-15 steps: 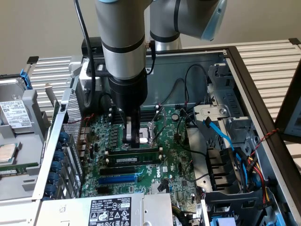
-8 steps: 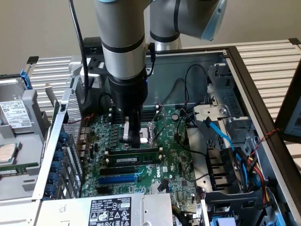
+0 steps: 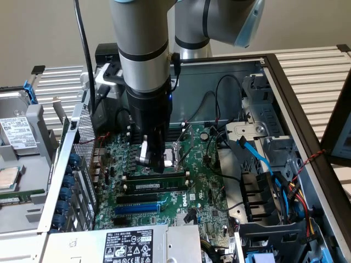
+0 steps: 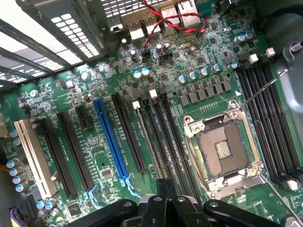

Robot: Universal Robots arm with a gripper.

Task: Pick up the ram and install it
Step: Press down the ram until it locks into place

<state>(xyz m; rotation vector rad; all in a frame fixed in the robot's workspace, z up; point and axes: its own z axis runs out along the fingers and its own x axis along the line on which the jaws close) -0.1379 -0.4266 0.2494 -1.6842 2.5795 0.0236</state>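
With its jaws closed, the gripper (image 3: 156,161) presses at the ram (image 3: 159,186) seated in the memory slot beside the CPU socket (image 4: 226,150), so pressure should go straight down until both end latches catch.

Labels on power supply (image 3: 129,244) and drive (image 3: 17,133): print too small, unreadable.

Inventory, counted:
- Motherboard (image 3: 203,186): one, green.
- Processor socket (image 4: 223,147): one, empty.
- Blue expansion slot (image 4: 111,139): one.
- White expansion slot (image 4: 34,157): one.
- Ram (image 3: 162,187): at least two sticks.
- Robot arm (image 3: 141,49): one.
- Gripper (image 3: 154,159): one.
- Blue data cable (image 3: 258,156): one.
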